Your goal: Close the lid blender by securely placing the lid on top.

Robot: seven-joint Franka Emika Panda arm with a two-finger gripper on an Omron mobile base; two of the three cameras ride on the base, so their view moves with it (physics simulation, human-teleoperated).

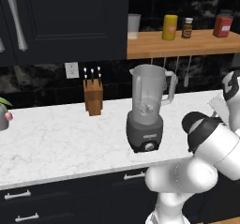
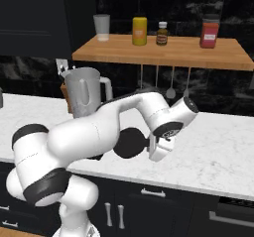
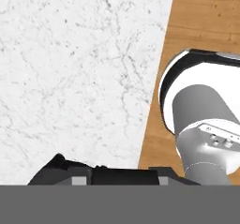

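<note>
Blender stands on the white marble tabletop, jar mouth open, nothing on top, so the closing step is not done. In the right base view the blender jar sits at about 10 o'clock from the tool, partly behind the arm. A black disc, likely the lid, shows at the tool's 9 o'clock, touching or just beside it, broad face showing and tilted, hanging above the tabletop front edge. The tool looks clamped on the lid but the finger contact is hidden, so I cannot tell for sure. In the hand view a dark shape sits at 6 o'clock by the fingertips, probably the lid rim; marble fills 9 to 12 o'clock, wood floor at 3 o'clock. Judgement: lid seems picked up and off the tabletop, roughly midway through. Left to do: carry it up and toward the jar at 10 o'clock, level it flat over the mouth, seat it, release. Knife block stands well apart at the blender's 9 o'clock.
</note>
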